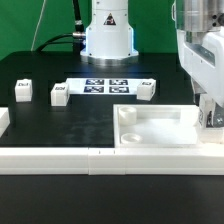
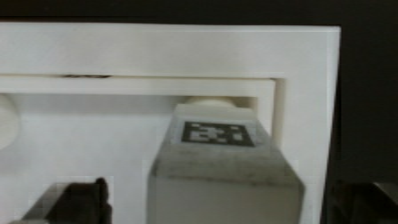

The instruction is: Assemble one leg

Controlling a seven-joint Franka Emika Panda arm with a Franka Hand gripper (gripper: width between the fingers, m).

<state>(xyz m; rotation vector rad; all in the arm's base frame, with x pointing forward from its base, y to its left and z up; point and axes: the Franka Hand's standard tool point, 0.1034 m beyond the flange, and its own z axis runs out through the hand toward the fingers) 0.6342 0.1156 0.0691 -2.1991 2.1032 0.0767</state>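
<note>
Leg, small white plastic block with marker tag (image 2: 217, 150), loose between my open fingers.
It stands in the big white rimmed tray part's (image 1: 160, 135) corner; seating looks unfinished.

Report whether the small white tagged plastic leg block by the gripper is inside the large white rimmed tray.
Inside: the leg sits within the tray's raised rim, at its corner.

Arm reaches down at the exterior view's right, wrist vertical, pincer (image 1: 212, 117) pointing straight down. Wrist view: pincer (image 2: 217, 205) with dark fingers (image 2: 89, 200) spread either side of a loose block, jaws open around it.
</note>
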